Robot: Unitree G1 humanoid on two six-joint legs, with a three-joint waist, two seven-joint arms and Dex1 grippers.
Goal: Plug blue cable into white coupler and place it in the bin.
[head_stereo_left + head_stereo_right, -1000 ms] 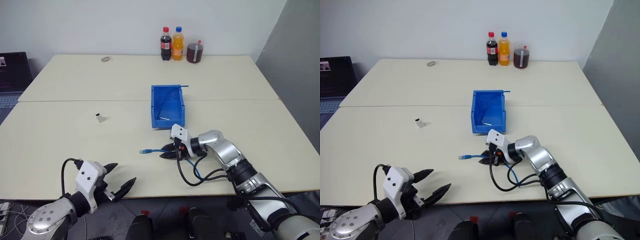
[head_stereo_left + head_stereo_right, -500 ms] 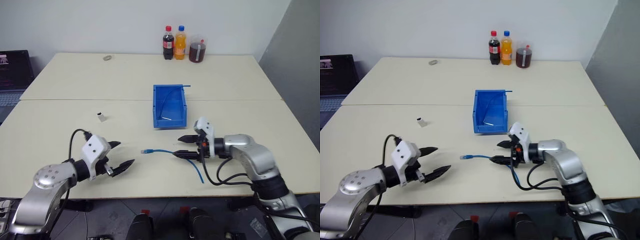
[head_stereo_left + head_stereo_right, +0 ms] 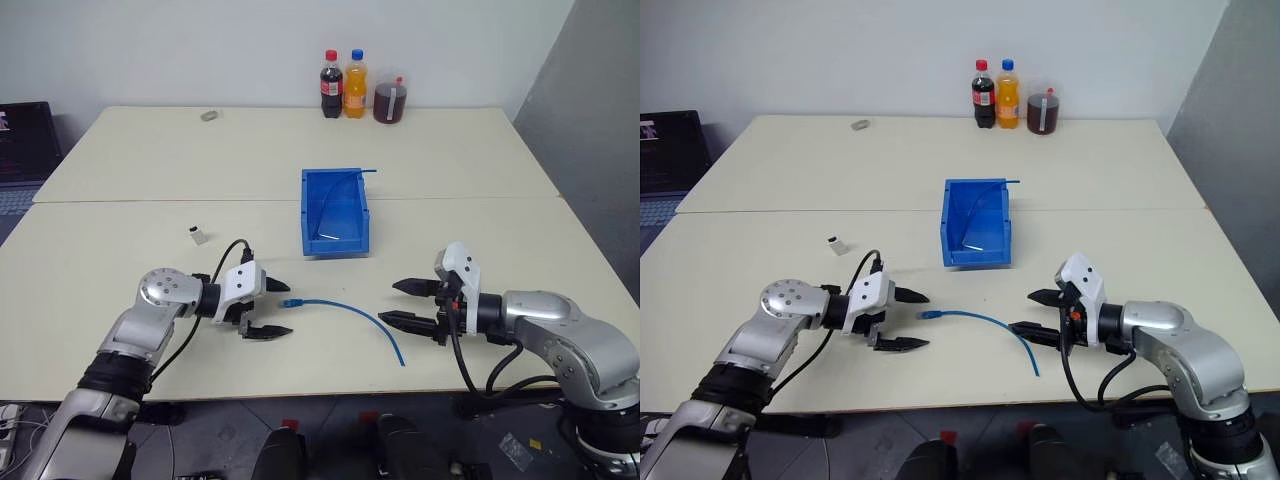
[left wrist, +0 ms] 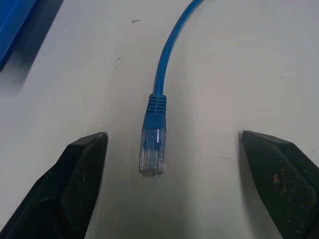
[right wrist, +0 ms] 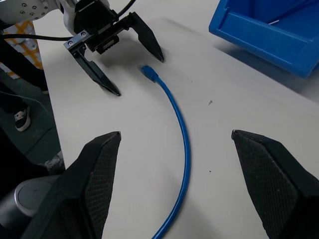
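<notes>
The long, thin light-blue network cable (image 3: 345, 309) lies loose on the pale beige counter (image 3: 120, 210), in a gentle curve between the two hands. Its small clear plug (image 4: 152, 150) rests flat on the counter and points toward the left hand (image 3: 273, 308). This hand is open, with its two black fingers spread wide; the plug sits just in front of the gap between them and touches neither finger (image 4: 79, 174).

The right hand (image 3: 412, 303) is open too and holds nothing. It hovers near the other end of the cable, a little to the right of it, and it points toward the left hand.

The tiny white boxy plastic coupler (image 3: 199, 236) stands alone on the counter, farther back and to the left of the left hand, well apart from the cable. The rectangular bright-blue plastic bin (image 3: 312, 212) is in the middle of the counter, behind the cable. Inside it I can see a thin pale line, but I cannot tell what it is.

At the far edge of the counter stand a dark cola bottle (image 3: 331, 87), an orange drink bottle (image 3: 355, 85) and a jar of dark liquid (image 3: 389, 102). A small grey ring (image 3: 211, 116) lies far back on the left.
</notes>
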